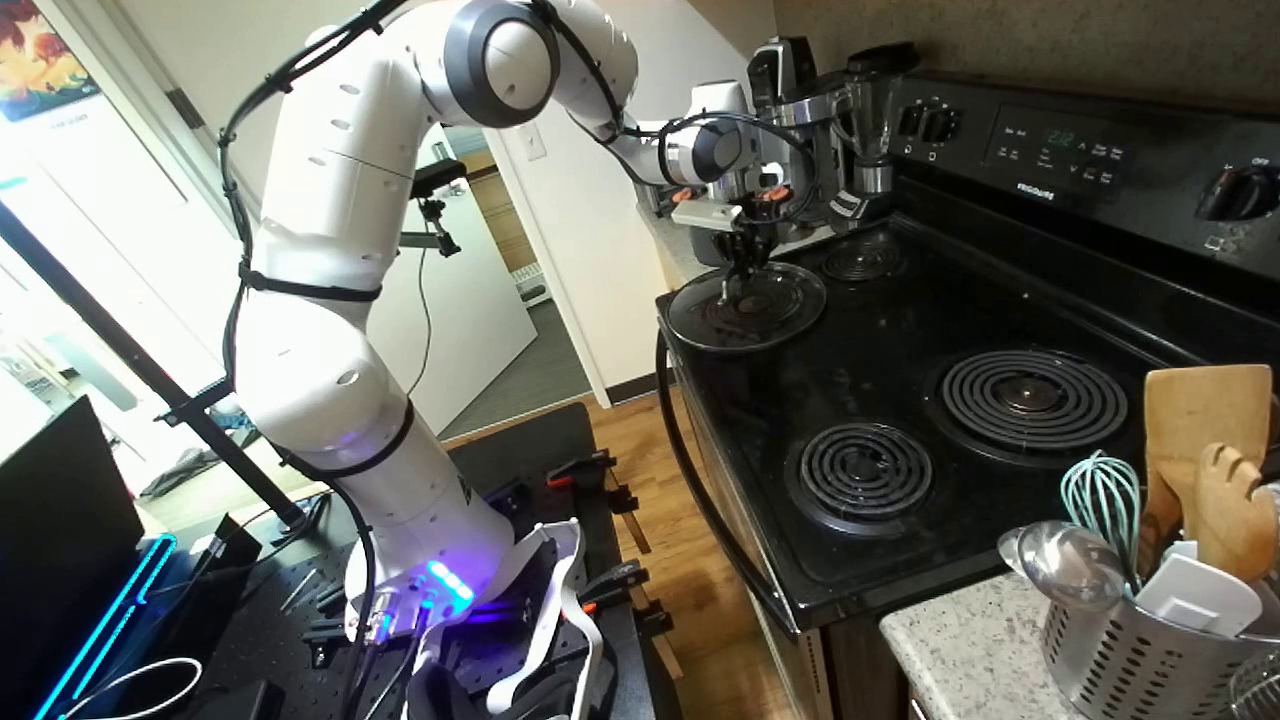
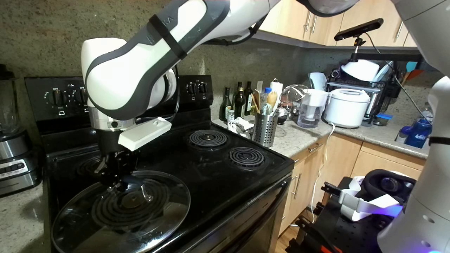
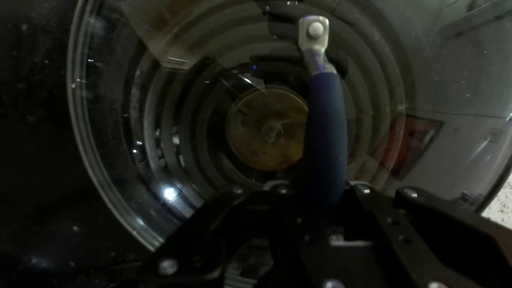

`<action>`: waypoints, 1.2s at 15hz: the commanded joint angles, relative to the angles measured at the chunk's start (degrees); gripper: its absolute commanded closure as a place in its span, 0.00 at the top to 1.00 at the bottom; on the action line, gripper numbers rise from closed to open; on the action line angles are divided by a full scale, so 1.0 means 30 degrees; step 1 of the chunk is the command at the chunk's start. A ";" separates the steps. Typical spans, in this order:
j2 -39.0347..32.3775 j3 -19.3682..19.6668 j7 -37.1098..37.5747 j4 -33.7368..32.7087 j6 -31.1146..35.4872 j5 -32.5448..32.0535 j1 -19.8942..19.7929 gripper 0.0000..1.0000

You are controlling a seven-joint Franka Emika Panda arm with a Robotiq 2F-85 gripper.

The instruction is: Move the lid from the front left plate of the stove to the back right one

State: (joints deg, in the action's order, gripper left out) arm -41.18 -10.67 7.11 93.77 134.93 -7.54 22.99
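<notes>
Gripper (image 3: 320, 190) clenched on handle (image 3: 327, 132) of lid (image 1: 775, 315), over front-left burner (image 2: 130, 202) of stove (image 1: 890, 345). Rim near stove's front and left edges; free room across stove to back-right burner (image 1: 1030, 397).

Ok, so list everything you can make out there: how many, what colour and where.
stove: one, black, between left counter and right counter
coil burners: four, dark grey, on the stove
lid: one, clear, at the stove's front left
blender: one, black and silver, left counter
utensil holder: one, silver, right counter
utensils: several, wooden, white and teal, in the holder
bottles: at least three, dark, right counter
pitcher: one, clear and white, right counter
rice cooker: one, white, right counter
overhead cabinets: several, pale wood, above the right counter
headset: one, black and white, on the bench
arm: one, white and grey, over the stove
gripper: one, black, around the lid's handle
</notes>
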 commanded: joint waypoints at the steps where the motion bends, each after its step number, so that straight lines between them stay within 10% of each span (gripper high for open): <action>1: 0.0698 0.0017 0.0237 0.0335 -0.0237 0.0312 0.0080 0.02; 18: 0.2798 -0.0826 -0.0814 0.1756 -0.0437 0.1319 -0.0682 0.02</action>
State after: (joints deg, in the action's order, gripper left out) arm -37.35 -12.22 6.60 96.19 134.89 -5.59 22.50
